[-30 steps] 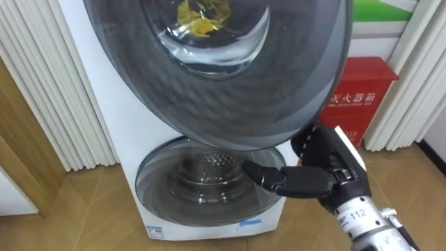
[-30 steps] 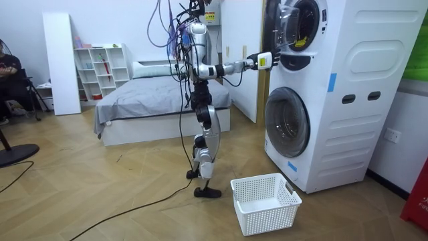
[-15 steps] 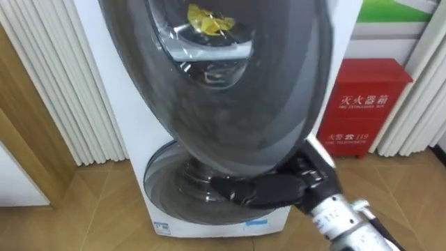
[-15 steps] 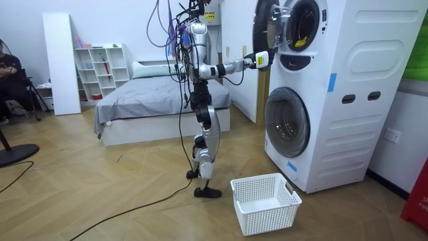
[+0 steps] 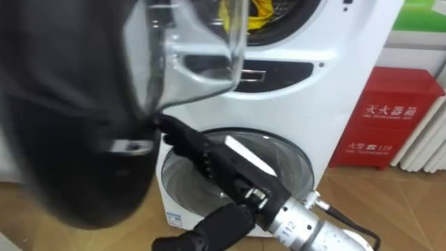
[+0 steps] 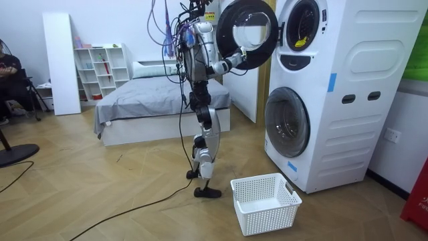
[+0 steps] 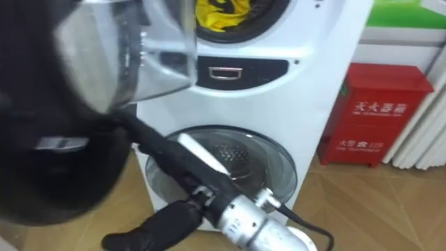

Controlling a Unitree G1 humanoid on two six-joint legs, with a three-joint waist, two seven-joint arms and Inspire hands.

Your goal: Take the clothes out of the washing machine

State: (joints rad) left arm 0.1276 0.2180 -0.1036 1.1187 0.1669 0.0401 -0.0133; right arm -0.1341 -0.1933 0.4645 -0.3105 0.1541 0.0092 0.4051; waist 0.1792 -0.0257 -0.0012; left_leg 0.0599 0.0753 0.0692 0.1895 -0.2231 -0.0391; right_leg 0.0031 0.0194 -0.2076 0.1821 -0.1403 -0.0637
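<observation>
Standing before the stacked washing machine (image 6: pixel 361 100), right hand (image 5: pixel 209 159) stretched to the rim of the open upper door (image 6: pixel 246 33), fingertips at that rim, grip impossible to tell, yellow clothes (image 7: pixel 219 14) inside the upper drum, white basket (image 6: pixel 264 202) on the floor nearby.

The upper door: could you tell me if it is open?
Open: the upper door stands swung wide, yellow clothes showing in the drum.

Your open door (image 5: pixel 70 139) is a dark blur, cut off left and top. Yellow clothes (image 5: pixel 261 15) in the washing machine (image 5: pixel 348 70) run off the top edge. Whether the right robot hand (image 5: pixel 223 167) touches the door, you can't tell.
</observation>
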